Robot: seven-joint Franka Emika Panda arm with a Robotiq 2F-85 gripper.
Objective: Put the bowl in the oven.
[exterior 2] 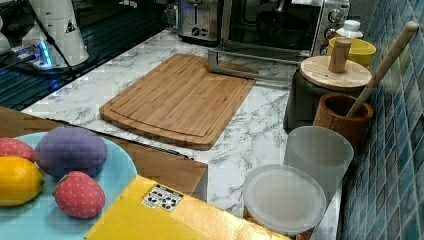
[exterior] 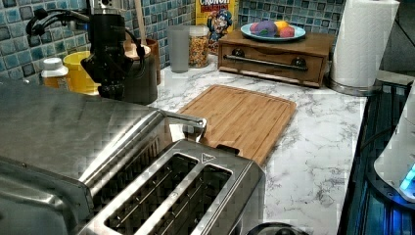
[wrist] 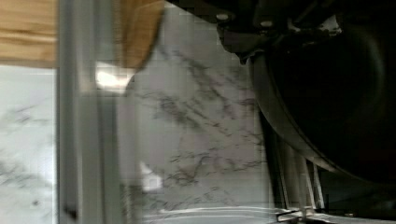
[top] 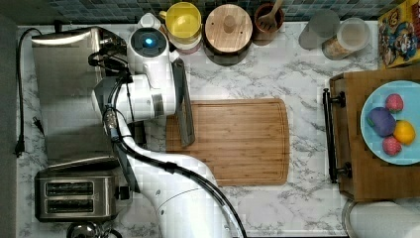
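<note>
Currently the bowl (wrist: pixel 336 93) is seen in the wrist view held by the gripper at the oven (top: pixel 69 94) mouth. The oven door (top: pixel 182 101) is dropped open over the bamboo cutting board (top: pixel 237 141) on the marble counter (top: pixel 307 208). Tool state cannot be told.

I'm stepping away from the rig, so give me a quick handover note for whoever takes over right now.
Gripper: at the oven mouth; finger state can't be judged.
Oven: door dropped flat, its handle over the cutting board edge.
Bowl: dark, held by the gripper in the wrist view.
Done: bowl brought to the oven mouth.
Left: set the bowl in the oven, release it, withdraw the arm.
</note>
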